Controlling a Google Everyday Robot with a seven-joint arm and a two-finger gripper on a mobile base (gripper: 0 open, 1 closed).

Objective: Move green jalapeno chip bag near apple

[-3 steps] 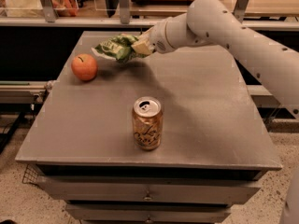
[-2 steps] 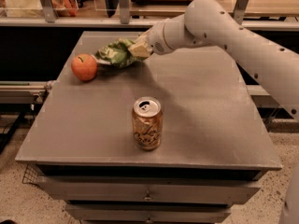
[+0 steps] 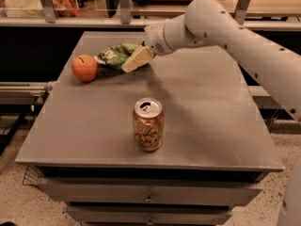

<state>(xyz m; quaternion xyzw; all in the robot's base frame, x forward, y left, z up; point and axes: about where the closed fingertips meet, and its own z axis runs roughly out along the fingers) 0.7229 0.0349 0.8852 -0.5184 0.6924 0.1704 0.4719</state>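
Hand (image 3: 136, 59) open at crinkled, shiny green jalapeno chip bag (image 3: 113, 55), pale-marked, just beside the apple (image 3: 84, 68)

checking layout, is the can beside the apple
No, the can stands far forward; the gripper is at the bag by the apple.

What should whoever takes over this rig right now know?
The claw is open at the right end of the green jalapeno chip bag, at the far left of the table.
The apple sits just left of the bag; contact unclear.
Done: bag is beside the apple.
Left: withdraw the arm.
The can stands apart, front centre.
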